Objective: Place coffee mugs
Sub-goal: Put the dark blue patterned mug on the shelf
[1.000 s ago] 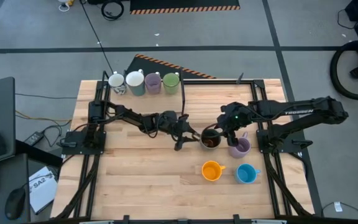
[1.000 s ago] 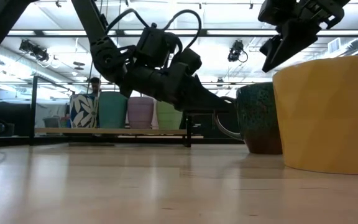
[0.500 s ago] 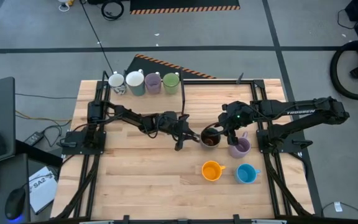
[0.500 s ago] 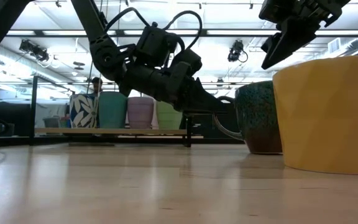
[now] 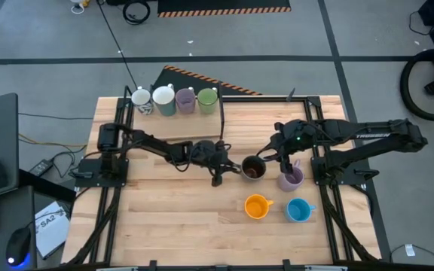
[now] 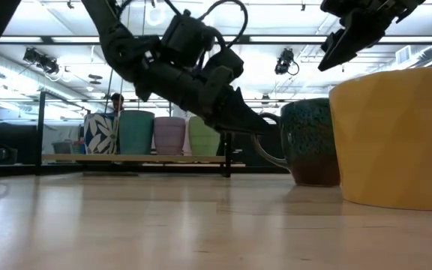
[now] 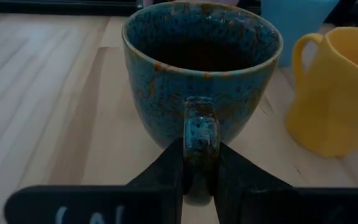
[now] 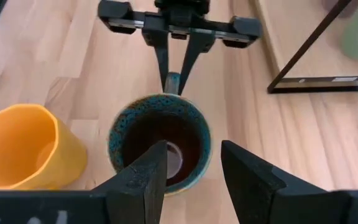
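Pinching dark teal mug (image 7: 201, 70) handle: left gripper (image 7: 199, 163) | mug empty | right gripper (image 8: 191, 163) hovering, parted

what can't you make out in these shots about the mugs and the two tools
- Low view: blue and lilac mugs near the right arm hidden behind the orange mug.
- Left wrist view: left tool shut on the dark mug's handle; the handle's lower end is hidden by the fingers.
- Right wrist view: right tool open above that mug; contact with it can't be told.
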Controlling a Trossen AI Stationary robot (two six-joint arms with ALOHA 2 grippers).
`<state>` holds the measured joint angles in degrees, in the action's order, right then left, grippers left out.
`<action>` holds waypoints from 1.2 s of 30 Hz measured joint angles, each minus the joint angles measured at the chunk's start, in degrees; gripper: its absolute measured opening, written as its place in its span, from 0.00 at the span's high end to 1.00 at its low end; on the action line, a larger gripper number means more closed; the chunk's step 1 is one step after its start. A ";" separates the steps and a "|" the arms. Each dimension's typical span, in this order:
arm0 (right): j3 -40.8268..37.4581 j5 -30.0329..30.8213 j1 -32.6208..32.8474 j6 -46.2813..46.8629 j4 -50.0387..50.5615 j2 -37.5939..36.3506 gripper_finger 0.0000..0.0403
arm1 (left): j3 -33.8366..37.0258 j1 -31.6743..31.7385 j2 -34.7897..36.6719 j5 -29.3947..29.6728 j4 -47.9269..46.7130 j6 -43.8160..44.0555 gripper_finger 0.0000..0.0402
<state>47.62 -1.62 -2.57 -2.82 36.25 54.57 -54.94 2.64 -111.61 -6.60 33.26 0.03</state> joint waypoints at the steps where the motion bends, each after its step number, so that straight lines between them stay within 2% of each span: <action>1: 0.00 0.72 0.00 0.14 0.06 -0.48 0.61 | 0.00 -0.44 0.41 0.88 -0.66 0.69 0.85; 9: 0.00 2.26 0.00 1.16 1.07 -2.54 0.61 | 0.04 -4.80 3.06 10.91 -8.21 3.60 0.85; 18: 0.00 3.71 0.00 0.22 1.14 -2.48 0.61 | 0.38 -7.94 5.95 17.56 -13.70 5.84 0.85; 23: 0.00 3.75 0.00 -0.44 1.24 -3.02 0.61 | 5.28 -8.40 9.41 19.68 -12.34 10.15 0.85; 27: -0.01 3.77 -0.08 -1.70 0.47 -3.27 0.61 | 12.03 -8.68 13.95 21.52 -6.77 13.57 0.84; 31: -0.02 4.16 -0.36 -2.26 0.20 -3.26 0.61 | 17.29 -10.06 18.53 25.49 -3.78 16.07 0.85; 36: 0.00 4.63 -0.73 -3.36 -1.04 -3.24 0.61 | 20.21 -12.86 22.36 30.91 -3.60 17.71 0.85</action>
<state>47.61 3.01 -3.30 -6.18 35.21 51.33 -34.73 -10.23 -89.25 24.31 29.66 17.74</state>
